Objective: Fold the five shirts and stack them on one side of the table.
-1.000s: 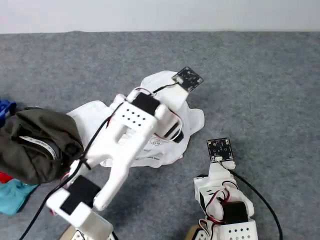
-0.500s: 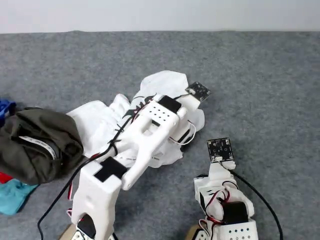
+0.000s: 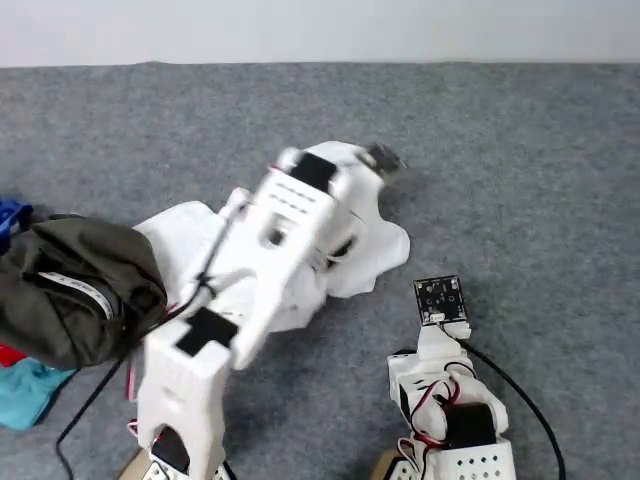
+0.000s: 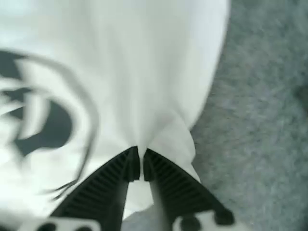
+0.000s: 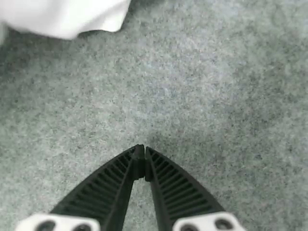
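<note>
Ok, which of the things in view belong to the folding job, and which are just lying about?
Job: white shirt, pinched in the shut left gripper; dark olive shirt; teal shirt; blue cloth and red cloth near them, probably shirts.

Just there: grey table; right gripper, shut, holding nothing, over the table.

On the counter [image 3: 520,150] a shirt [image 3: 378,248] lies under the left hand [image 4: 138,157]; a pile of shirts [image 3: 70,290] lies left of it, the right hand [image 5: 140,160] front-right.
</note>
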Tool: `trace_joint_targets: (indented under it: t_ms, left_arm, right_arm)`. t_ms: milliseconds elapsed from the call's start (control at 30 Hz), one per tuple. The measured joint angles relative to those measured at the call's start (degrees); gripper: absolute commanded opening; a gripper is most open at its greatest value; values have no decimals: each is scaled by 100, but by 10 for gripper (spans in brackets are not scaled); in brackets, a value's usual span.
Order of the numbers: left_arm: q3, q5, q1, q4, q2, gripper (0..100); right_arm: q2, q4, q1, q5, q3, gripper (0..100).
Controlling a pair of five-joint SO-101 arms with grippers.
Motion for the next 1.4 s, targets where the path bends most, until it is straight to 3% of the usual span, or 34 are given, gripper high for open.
trace_joint_targets:
  t_ms: [267,467,633,867,1167,1400]
  left_arm:
    - [642,0,-1055,35,-1705,5]
    - [1820,-35,-2127,35,-2462,5]
    - [1996,-53,-3121,18,-2488,6]
    - [2004,-501,-4255,-492,-1802,88]
    - [1284,-686,-4290,-352,-1732,166]
    - [607,-721,-3305,18,-2154,174]
  right_arm:
    - [-18,-229,932,158,-404,15]
    - [-9,-466,1688,1864,-791,15]
    - [-18,-765,2374,3376,-923,15]
    - [0,-237,2989,3516,-1336,15]
    - [-70,413,3543,3490,-1873,13]
    - [-79,510,4105,3490,-2022,13]
